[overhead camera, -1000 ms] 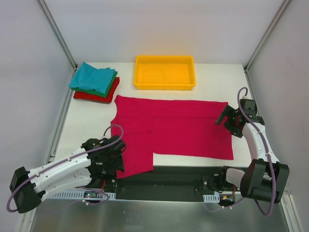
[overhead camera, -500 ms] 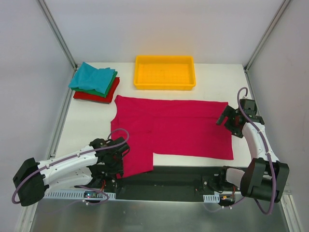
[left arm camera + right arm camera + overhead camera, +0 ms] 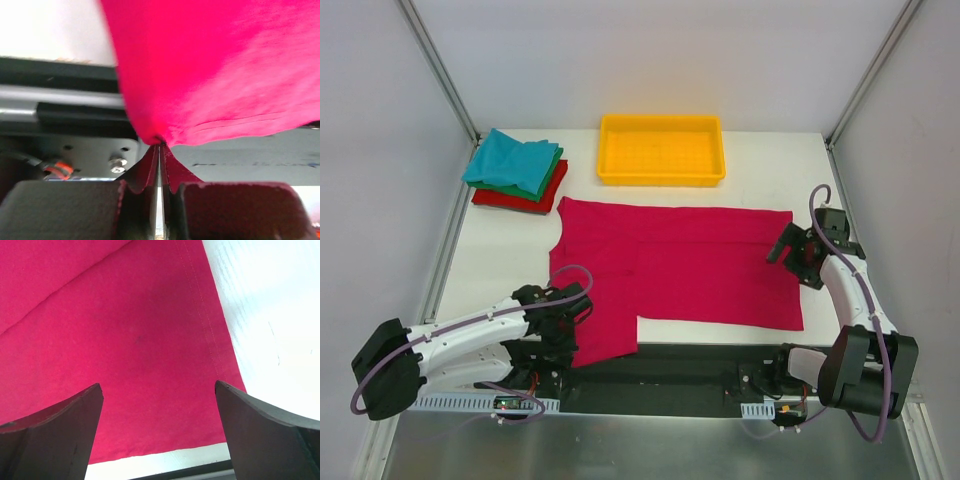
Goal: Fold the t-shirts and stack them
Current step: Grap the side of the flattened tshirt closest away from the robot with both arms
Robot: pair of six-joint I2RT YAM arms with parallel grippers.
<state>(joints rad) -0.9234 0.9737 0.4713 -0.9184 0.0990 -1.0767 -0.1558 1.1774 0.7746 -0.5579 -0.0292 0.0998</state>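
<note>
Folding the magenta t-shirt (image 3: 690,265): left claw (image 3: 159,145) was pinched shut on its near-left edge, right claw (image 3: 157,386) hung wide over the right hem, likely needing its own pinch next.

Across the table's (image 3: 510,260) middle, down to its near edge: spread tee (image 3: 700,270). At the far left corner: folded tees (image 3: 517,172), stacked. Along the far edge, right of that stack, behind the spread tee: tray (image 3: 661,150)
</note>
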